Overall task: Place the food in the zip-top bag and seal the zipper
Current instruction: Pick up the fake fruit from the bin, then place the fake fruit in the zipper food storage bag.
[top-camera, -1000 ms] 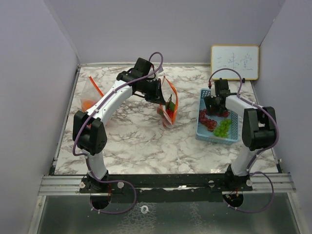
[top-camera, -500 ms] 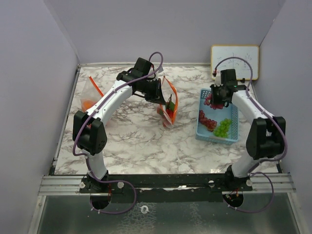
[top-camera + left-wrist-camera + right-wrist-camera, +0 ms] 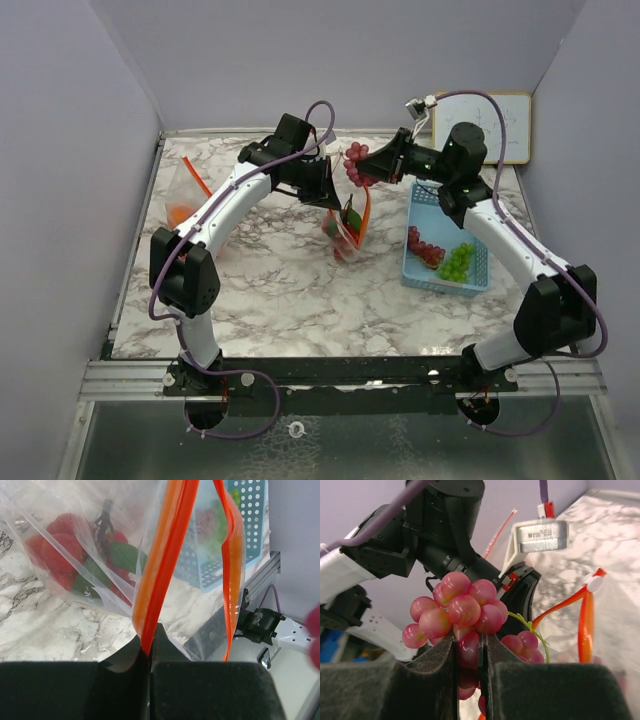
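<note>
Pinching the orange zipper [image 3: 363,205], the left fingers [image 3: 322,190] hold the zip-top bag [image 3: 345,232] upright on the bench [image 3: 270,290] in the top view, the right fingers [image 3: 380,163] carrying a red grape bunch [image 3: 355,165] near its mouth; left wrist view: fingers clamped on the zipper, red food [image 3: 57,550] inside the bag; right wrist view: fingers clamped on the grapes

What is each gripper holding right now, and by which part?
The left gripper pinches the zip-top bag by its orange zipper strip. The right gripper clamps the reddish grape bunch by grapes near its middle.
</note>
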